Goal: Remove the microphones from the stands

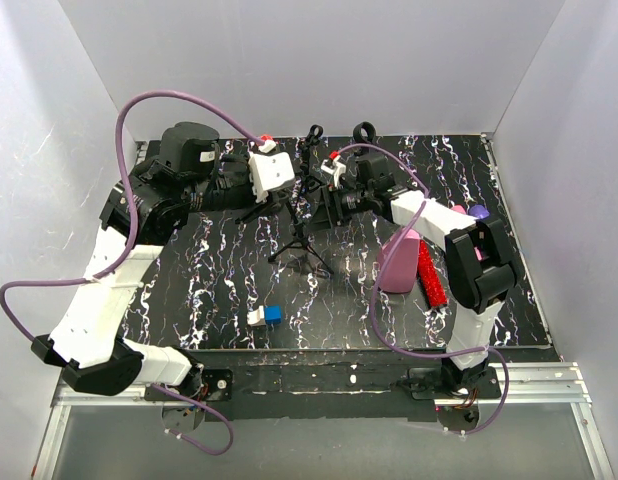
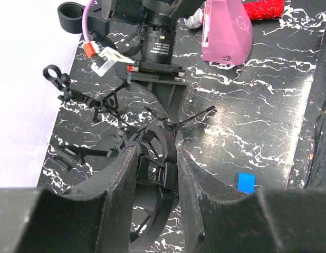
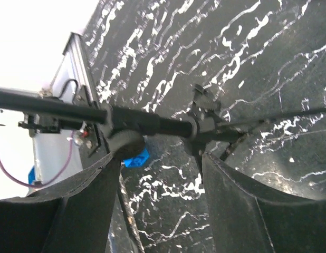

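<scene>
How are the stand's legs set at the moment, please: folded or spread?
Spread: in the top view the stand has its legs splayed outward on the table.

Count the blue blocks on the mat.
1. The blue and white block lies on the mat toward its near edge, in front of the stand and apart from it. More may be hidden.

A: Enclosure?
B: Plain pale grey walls at back and both sides. Light even and soft, no hard shadows.
A: Work surface?
B: Table, black top veined white like marble. Aluminium rail runs along its near edge.
</scene>
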Available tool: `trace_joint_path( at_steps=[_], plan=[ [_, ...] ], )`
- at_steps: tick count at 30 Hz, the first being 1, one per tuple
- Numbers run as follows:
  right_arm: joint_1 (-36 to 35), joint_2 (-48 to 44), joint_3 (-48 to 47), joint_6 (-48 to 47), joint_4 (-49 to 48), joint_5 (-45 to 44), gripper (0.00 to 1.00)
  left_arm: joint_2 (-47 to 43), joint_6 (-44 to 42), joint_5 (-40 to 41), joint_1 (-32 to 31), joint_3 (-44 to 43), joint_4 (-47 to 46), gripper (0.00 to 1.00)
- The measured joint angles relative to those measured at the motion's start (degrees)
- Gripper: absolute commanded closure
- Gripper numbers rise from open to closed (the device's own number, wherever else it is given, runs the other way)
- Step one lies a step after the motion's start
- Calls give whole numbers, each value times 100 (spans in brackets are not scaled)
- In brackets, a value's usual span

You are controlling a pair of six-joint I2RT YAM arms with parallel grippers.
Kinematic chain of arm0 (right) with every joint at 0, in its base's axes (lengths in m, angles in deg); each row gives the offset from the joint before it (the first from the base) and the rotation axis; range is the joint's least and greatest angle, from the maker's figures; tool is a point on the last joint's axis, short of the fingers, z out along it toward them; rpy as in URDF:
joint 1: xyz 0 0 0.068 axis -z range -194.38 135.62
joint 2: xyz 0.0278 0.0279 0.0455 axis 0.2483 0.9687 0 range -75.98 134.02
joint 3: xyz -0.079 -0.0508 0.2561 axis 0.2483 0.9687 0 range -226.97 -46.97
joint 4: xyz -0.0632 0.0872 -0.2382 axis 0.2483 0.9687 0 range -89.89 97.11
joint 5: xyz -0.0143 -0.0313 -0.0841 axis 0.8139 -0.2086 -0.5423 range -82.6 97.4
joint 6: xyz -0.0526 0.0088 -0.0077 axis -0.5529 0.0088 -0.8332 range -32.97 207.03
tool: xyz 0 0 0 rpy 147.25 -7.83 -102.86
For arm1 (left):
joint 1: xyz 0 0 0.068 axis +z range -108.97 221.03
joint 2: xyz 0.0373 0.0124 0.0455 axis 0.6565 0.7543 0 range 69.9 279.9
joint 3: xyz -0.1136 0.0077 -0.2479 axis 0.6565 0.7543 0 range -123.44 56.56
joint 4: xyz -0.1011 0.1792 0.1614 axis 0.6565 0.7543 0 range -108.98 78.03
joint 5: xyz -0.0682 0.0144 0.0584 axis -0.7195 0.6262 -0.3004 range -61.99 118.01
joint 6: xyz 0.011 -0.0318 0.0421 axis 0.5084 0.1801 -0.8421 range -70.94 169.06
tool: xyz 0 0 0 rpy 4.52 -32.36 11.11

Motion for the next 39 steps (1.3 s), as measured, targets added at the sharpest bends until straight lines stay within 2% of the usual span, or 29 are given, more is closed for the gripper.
trace_joint_path(
  at_steps=[7,12,18,25,32,39],
  plan=[
    [37,7,155,-815,702,-289,31,-13,-15,11,2,4,-2,100],
    [116,7,92,-1106,911,74,23,-13,-39,11,2,7,0,100],
    [133,7,-297,-354,518,426,20,-37,-66,9,2,39,-2,100],
    [131,48,-356,472,9,369,25,-50,-125,11,2,46,9,100],
    [133,236,-286,496,55,186,28,-46,-153,44,2,48,52,100],
    [197,249,278,111,343,-166,28,-46,-190,70,2,48,76,100]
  ],
)
